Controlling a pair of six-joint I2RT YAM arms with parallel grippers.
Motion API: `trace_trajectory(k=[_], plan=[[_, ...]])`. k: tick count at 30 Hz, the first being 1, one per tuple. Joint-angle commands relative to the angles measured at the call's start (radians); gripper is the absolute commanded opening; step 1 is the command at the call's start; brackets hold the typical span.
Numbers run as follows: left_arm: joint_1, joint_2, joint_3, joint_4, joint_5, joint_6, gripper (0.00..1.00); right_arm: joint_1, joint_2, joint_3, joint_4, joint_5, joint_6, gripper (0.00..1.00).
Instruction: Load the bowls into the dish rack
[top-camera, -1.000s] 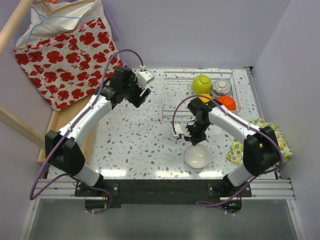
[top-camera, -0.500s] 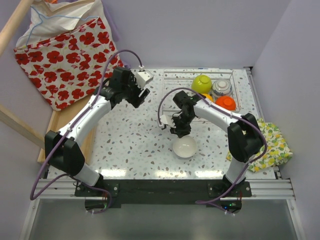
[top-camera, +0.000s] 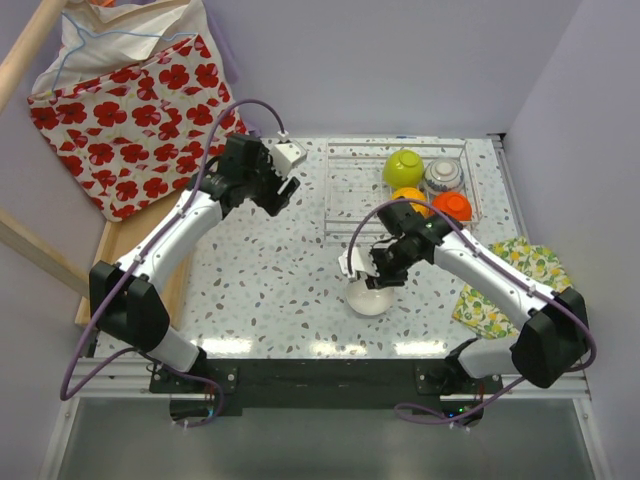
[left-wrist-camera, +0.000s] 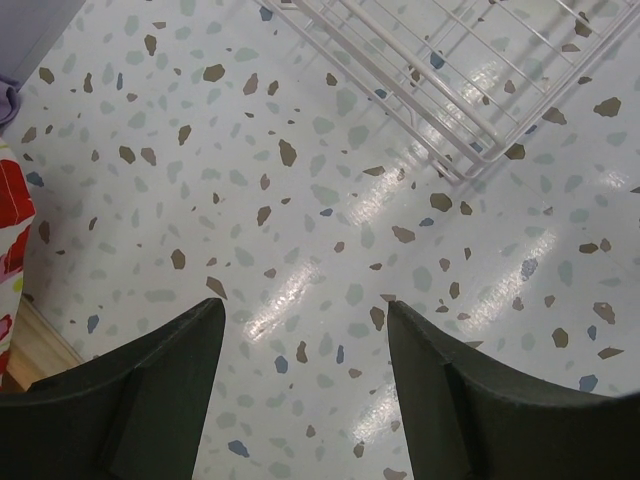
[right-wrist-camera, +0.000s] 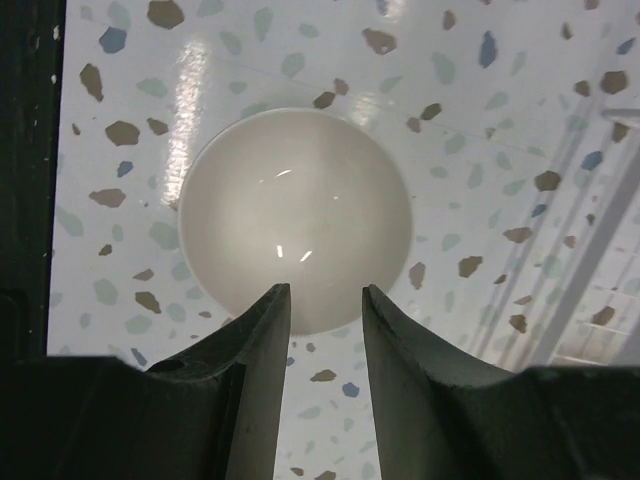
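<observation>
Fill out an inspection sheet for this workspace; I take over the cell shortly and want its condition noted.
Surface: speckled table, glare patches, no spills seen.
Job's things: dish rack holds a lime green bowl, grey-patterned bowl, orange-yellow bowl and red-orange bowl; white bowl sits on the table outside it.
Clutter: patterned cloth at the table's right edge.
Grippers: left gripper open over the table by the rack's corner; right gripper open, fingertips at the white bowl's rim.
Cables: a purple cable loops above each arm.
Surroundings: red floral bag and wooden board at left.
</observation>
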Motion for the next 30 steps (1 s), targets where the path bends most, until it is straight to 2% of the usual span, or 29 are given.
trace_trajectory(k=[1,11,21,25,30], plan=[[0.01,-0.004,0.014,0.03,0.032,-0.008,0.71,0.006,-0.053,-0.112,-0.042,0.013,-0.104,0.39],[0.01,-0.002,0.003,0.034,0.02,-0.009,0.72,0.031,-0.052,-0.193,-0.026,0.025,-0.147,0.39],[0.01,0.013,0.011,0.034,0.021,-0.009,0.73,0.069,-0.026,-0.241,0.043,0.036,-0.118,0.32],[0.01,0.021,0.015,0.037,0.026,-0.011,0.73,0.072,-0.029,-0.252,0.066,0.044,-0.108,0.27],[0.01,0.038,0.031,0.037,0.029,-0.014,0.73,0.074,-0.034,-0.247,0.083,0.033,-0.089,0.1]])
